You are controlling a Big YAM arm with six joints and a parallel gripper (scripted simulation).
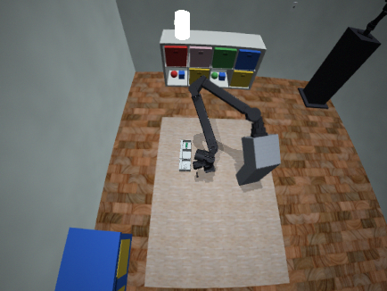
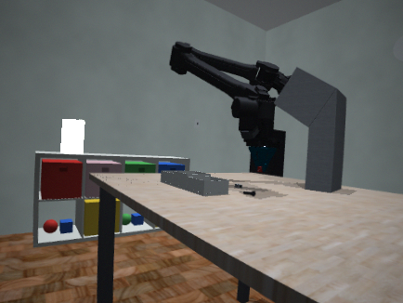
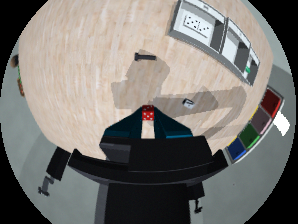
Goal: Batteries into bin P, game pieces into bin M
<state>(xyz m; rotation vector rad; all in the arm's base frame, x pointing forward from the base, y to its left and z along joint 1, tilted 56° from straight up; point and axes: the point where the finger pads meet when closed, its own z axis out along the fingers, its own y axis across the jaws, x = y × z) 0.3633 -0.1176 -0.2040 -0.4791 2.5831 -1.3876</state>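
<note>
My gripper is shut on a small red die with white dots and holds it above the table, right of the bins. A row of three grey bins stands on the table; the nearest in the wrist view holds a white domino tile. Their letters are too small to read. A black bolt lies on the table between the gripper and the bins. A small grey-white piece lies in the arm's shadow.
The grey arm base block stands at the table's right side. A shelf with coloured boxes stands on the floor beyond the table. A black pillar and a blue cabinet stand off the table.
</note>
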